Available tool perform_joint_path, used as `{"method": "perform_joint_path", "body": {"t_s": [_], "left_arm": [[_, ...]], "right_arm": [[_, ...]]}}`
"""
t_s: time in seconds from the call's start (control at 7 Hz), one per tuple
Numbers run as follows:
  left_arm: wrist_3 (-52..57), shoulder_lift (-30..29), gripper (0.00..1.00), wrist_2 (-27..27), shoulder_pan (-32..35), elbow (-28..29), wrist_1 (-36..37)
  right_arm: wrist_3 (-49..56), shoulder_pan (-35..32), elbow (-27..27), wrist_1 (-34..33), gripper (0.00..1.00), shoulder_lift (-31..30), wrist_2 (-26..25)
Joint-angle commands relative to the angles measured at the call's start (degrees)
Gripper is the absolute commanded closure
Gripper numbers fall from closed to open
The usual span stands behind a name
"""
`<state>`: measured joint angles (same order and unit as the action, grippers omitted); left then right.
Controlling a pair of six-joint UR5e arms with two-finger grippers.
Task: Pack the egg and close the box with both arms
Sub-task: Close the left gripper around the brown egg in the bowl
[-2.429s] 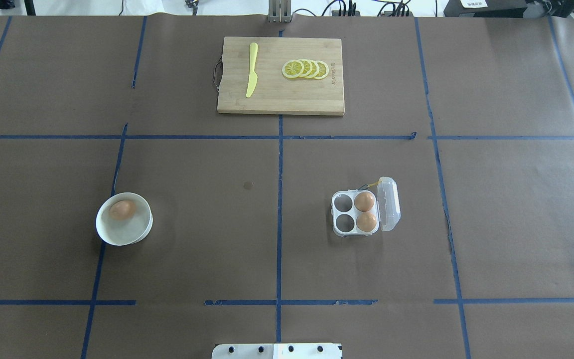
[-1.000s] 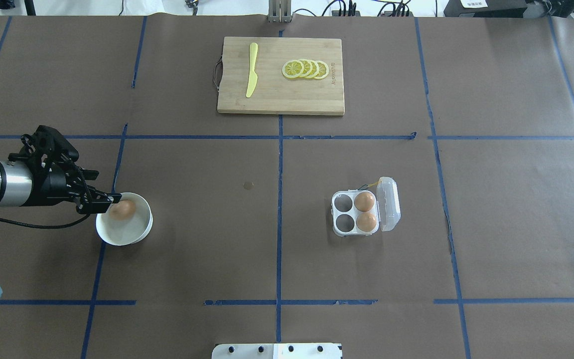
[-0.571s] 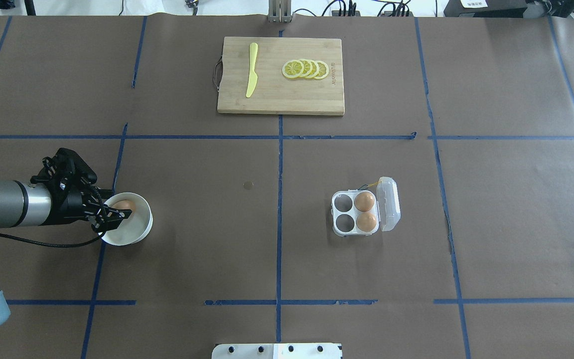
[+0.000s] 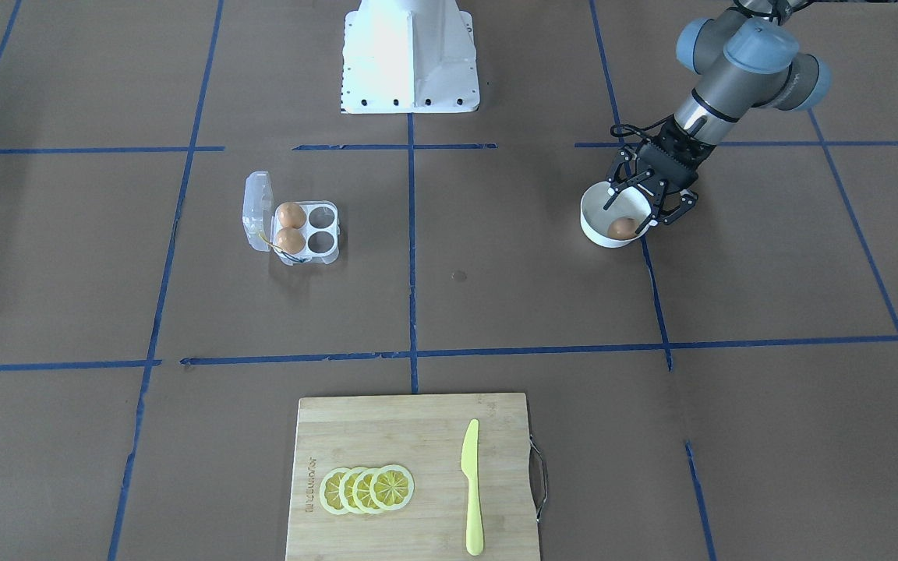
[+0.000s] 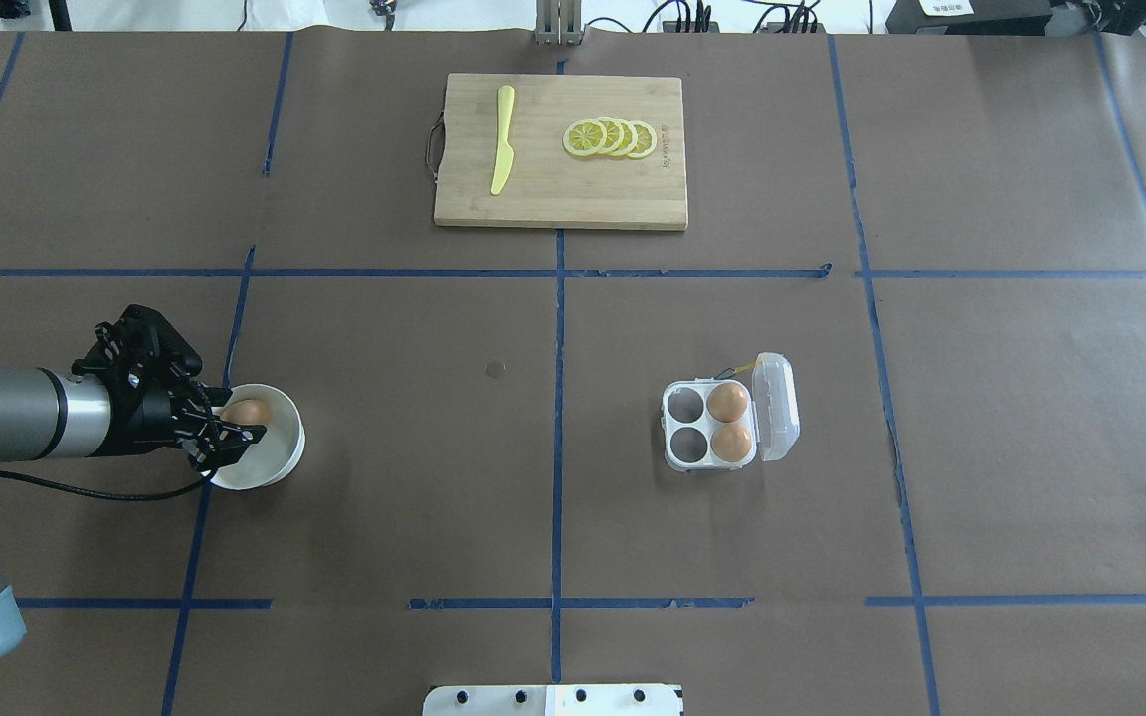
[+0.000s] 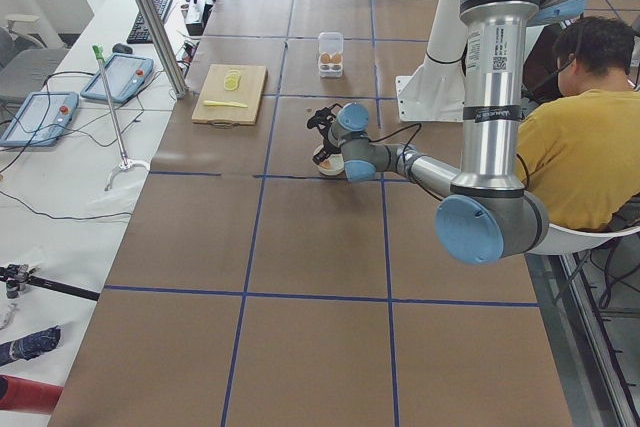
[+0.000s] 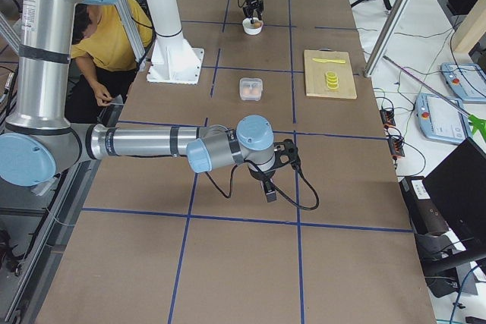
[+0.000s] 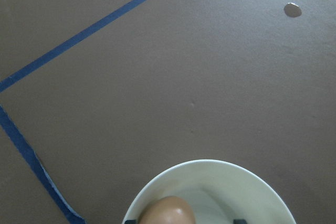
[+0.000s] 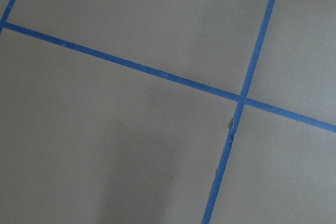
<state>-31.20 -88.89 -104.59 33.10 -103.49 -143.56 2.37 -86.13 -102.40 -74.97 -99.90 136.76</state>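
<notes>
One egg (image 5: 248, 411) lies in a round white bowl (image 5: 280, 462) at the table's left. My left gripper (image 5: 240, 418) is open and reaches down into the bowl, its fingers on either side of the egg. The left wrist view shows the egg (image 8: 168, 211) low between the two fingertips inside the bowl (image 8: 210, 162). The box (image 5: 689, 426) stands right of centre with its lid (image 5: 777, 408) open and two eggs (image 5: 728, 402) in its right-hand cups; the two left-hand cups are empty. My right gripper (image 7: 269, 187) hovers over bare table far from the box; it is open.
A wooden cutting board (image 5: 560, 204) with a yellow knife (image 5: 502, 139) and lemon slices (image 5: 611, 137) lies at the far side. The white pedestal base (image 4: 410, 54) stands at the near edge. A person in a yellow shirt (image 6: 580, 137) sits beside the robot.
My left arm has come in from the left and lowered its open gripper into the bowl around the egg. The box and its eggs have not moved.
</notes>
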Motion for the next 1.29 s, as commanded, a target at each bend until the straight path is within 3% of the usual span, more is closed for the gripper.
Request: {"method": "perform_joint_path", "body": {"t_s": [0.0,0.71,1.14], "left_arm": [[0.0,-0.32,0.32,0.0,-0.31,1.0,0.03],[0.0,-0.93,0.38,0.0,-1.46,1.71,0.03],[-0.09,-4.0,0.37,0.0,-2.07,1.8,4.07]], "right_arm": [[-0.09,0.0,0.0,0.0,0.0,-0.12,0.0],[-0.09,0.0,0.0,0.0,0.0,-0.38,0.0],[0.0,-0.09,-0.17,0.0,0.0,-0.82,0.0]]}}
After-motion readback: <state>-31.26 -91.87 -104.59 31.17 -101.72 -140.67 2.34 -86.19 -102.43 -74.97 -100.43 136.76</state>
